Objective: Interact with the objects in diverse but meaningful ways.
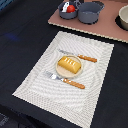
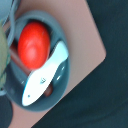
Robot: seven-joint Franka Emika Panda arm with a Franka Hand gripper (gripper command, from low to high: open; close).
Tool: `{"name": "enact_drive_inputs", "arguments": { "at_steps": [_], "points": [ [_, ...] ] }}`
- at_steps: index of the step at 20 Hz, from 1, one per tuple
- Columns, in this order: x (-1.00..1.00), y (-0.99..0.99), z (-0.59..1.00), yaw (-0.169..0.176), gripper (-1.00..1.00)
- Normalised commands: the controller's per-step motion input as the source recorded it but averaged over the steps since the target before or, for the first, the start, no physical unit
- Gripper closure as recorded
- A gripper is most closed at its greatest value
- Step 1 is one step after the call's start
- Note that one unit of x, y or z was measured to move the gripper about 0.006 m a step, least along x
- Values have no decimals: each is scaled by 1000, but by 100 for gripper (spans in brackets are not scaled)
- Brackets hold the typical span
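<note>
hovering over the grey pot (image 2: 75,55), the camera shows the white fish (image 2: 47,75) lying slantwise against the tomato (image 2: 34,44) (gripper's state can't be told).

A red tomato (image 2: 34,44) and white fish (image 2: 46,75) fill a grey pot (image 2: 70,55); the yellow-orange bread (image 1: 69,64) is ridged.
</note>
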Motion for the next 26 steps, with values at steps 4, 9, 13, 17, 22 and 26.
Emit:
{"name": "enact_drive_inputs", "arguments": {
  "at_steps": [4, 9, 13, 17, 22, 26],
  "points": [
    [504, -804, 0, 46, -100],
    [385, -665, -31, 54, -100],
    [373, -647, -26, 57, -100],
    [334, -591, -44, 59, -100],
    [27, -106, -26, 13, -100],
    [0, 0, 0, 0, -100]
  ]
}}
